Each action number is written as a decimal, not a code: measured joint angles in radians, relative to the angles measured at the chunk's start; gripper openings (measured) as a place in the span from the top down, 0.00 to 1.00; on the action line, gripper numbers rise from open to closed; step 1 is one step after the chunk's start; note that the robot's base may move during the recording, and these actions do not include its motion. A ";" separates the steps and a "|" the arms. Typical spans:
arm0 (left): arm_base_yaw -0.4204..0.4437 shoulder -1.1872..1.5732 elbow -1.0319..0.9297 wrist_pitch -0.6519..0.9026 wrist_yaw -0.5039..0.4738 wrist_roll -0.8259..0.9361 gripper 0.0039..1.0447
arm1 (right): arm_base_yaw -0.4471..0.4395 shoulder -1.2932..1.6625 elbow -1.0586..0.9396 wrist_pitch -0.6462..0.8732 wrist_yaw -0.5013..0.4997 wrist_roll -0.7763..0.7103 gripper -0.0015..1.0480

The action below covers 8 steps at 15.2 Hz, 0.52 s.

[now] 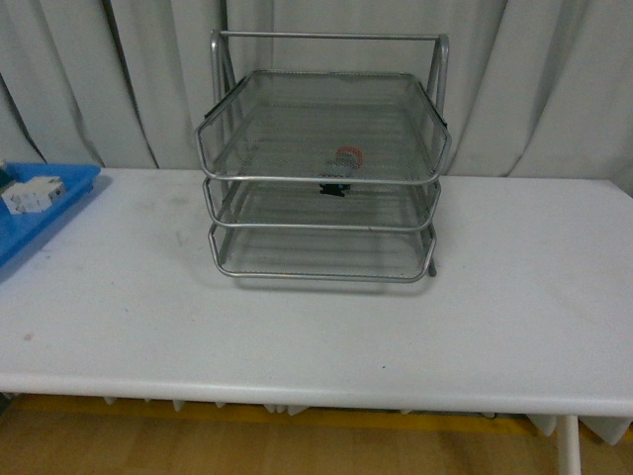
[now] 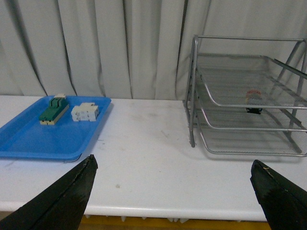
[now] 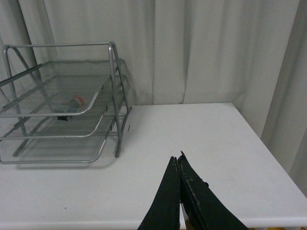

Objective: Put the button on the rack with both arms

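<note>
Resting inside the silver three-tier wire-mesh rack [image 1: 321, 163], apparently on its middle tier though mesh blurs this, the red-capped dark-bodied button [image 1: 340, 170] seems delivered. Hence both hands sit clear: left hand [image 2: 172, 191] spread wide, right hand [image 3: 178, 165] pinched together, empty.

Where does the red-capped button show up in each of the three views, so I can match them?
Front view: the button lies inside the rack, seen through the top tier's mesh, near the front rim, about mid-width.
Left wrist view: it shows in the rack at picture right, behind the mesh.
Right wrist view: it shows faintly through the mesh at picture left.
Shared landmark: the rack's tubular top bar.
</note>
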<state>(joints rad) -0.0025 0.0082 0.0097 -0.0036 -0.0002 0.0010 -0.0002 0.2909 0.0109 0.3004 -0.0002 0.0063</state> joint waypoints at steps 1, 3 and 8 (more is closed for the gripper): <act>0.000 0.000 0.000 0.000 0.000 0.000 0.06 | 0.000 -0.024 0.000 -0.032 0.000 0.000 0.98; 0.000 0.000 0.000 0.000 0.000 0.000 0.06 | 0.000 -0.073 0.000 -0.079 0.000 0.000 0.98; 0.000 0.000 0.000 0.002 0.000 0.000 0.06 | 0.000 -0.287 0.002 -0.297 0.001 0.000 0.98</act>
<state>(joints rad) -0.0025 0.0086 0.0097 -0.0021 0.0002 0.0010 -0.0002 0.0040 0.0128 0.0032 0.0006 0.0063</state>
